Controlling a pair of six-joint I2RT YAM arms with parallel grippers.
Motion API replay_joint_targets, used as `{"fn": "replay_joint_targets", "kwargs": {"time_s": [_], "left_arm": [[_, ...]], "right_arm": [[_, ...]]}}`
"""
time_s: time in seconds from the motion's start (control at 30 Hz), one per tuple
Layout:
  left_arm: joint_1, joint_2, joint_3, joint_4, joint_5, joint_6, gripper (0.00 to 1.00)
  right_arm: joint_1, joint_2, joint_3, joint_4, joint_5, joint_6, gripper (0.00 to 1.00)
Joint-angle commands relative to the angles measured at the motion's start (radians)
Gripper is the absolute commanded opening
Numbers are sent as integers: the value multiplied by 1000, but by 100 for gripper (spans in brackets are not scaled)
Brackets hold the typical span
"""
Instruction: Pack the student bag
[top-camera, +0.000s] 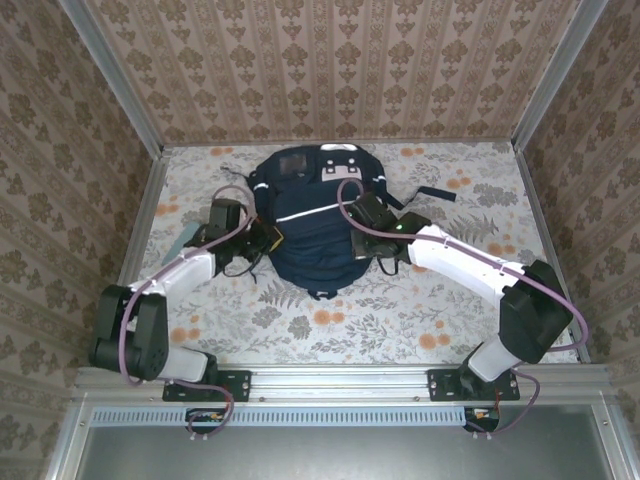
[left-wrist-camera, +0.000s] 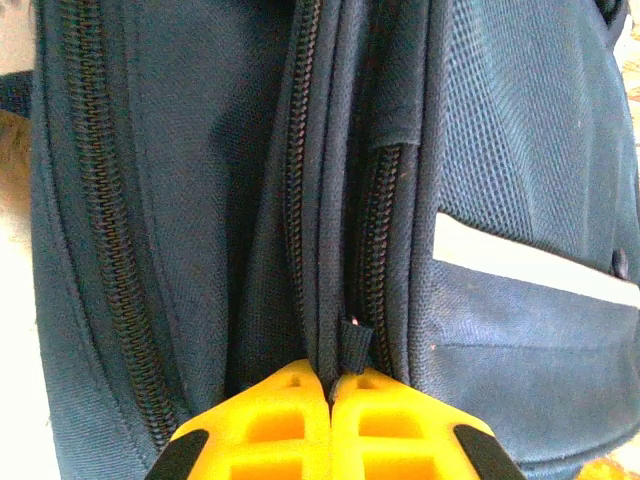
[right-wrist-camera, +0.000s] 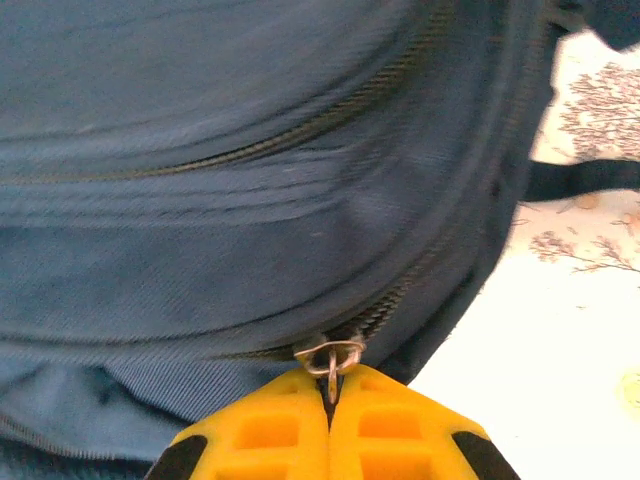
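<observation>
The student bag (top-camera: 312, 225), navy blue with a thin white stripe, lies flat in the middle of the table with both grippers at its sides. My left gripper (top-camera: 268, 238) is at its left edge. In the left wrist view this gripper (left-wrist-camera: 330, 385) is shut on a fold of the bag's fabric (left-wrist-camera: 325, 250) between two zipper tracks, and a small dark tab (left-wrist-camera: 352, 340) pokes out at the fingertips. My right gripper (top-camera: 352, 222) is at the bag's right side. In the right wrist view it (right-wrist-camera: 330, 388) is shut on a metal zipper pull (right-wrist-camera: 330, 356).
The floral table top (top-camera: 330, 320) is boxed in by wallpapered walls on three sides. A dark strap (top-camera: 435, 192) trails from the bag to the right. A pale teal flat thing (top-camera: 186, 240) lies beneath the left arm.
</observation>
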Motion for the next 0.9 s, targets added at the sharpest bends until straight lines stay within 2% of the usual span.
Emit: {"fn": "replay_joint_targets", "kwargs": {"time_s": [0.0,0.03,0.23,0.33,0.53,0.67,0.87], "left_arm": [[17,51,112,-7,-23,113,0],[24,65,129,-14,-26,121,0],[62,31,133,-60,-60,121,41],[67,-30,88,-86,-64,107,50],[41,-112,-60,57,41,-48,51],[-11,-118,-118,162,59,-140,51],[-32,-79,-110,219,54,-146,51]], "right_arm": [[89,-39,-27,62,-145,-54,0],[109,-35,-32,96,-183,-48,0],[147,55,2,215,-268,50,0],[149,98,41,232,-274,73,0],[147,133,84,278,-330,65,0],[148,135,81,303,-369,64,0],[148,132,61,319,-399,73,0]]}}
